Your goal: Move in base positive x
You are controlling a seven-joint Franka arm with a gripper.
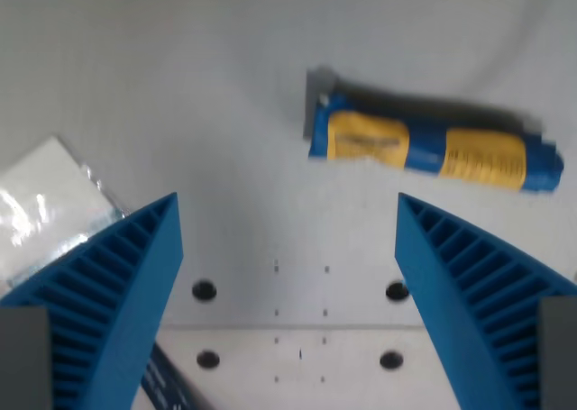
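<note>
Wrist view: I see gripper (287,214) jaws spread wide, holding nothing. Blue-yellow tube (433,147) lies on the table (180,86) beyond them, toward the wrist view's right. Clear packet (45,207) at left.

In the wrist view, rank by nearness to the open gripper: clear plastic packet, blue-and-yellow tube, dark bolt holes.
Measured from the blue gripper:
1. Dark bolt holes, just below.
2. Blue-and-yellow tube, upper right.
3. Clear plastic packet, far left, beyond one fingertip.
</note>
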